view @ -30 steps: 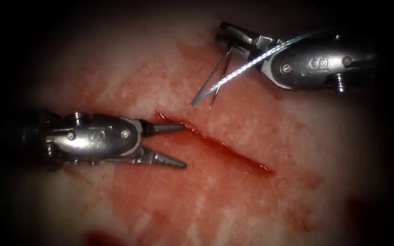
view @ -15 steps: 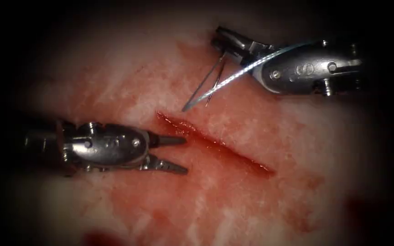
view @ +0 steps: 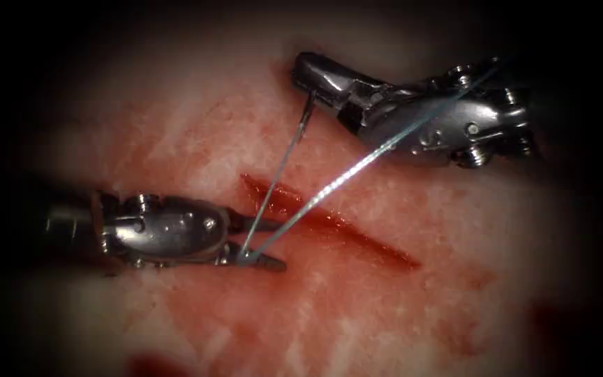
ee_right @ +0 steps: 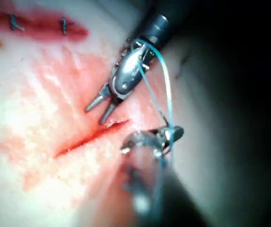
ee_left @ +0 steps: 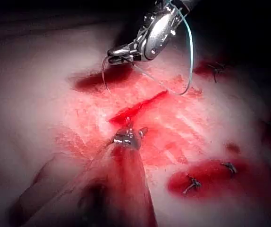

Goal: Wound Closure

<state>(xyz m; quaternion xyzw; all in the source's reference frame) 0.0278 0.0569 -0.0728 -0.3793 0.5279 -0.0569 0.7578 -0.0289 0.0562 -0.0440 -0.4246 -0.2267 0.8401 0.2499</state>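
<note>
- We see the right tool [view: 308, 73] at about 1 o'clock in the endoscope view, its jaws pressed onto the needle [view: 284, 162] near the needle's blunt end.
- The needle runs from those jaws toward 7 o'clock, above the tissue [view: 357, 307] and not in it, its point well short of the left tool [view: 263, 244].
- The left tool lies at 9 o'clock, just left of the cut [view: 329, 222], jaws spread and holding nothing.
- The thread [view: 357, 167] crosses the cut's upper end, from the needle's blunt end down toward the left tool and back up over the right tool.
- Red fluid [view: 246, 328] stains the tissue around the cut.
</note>
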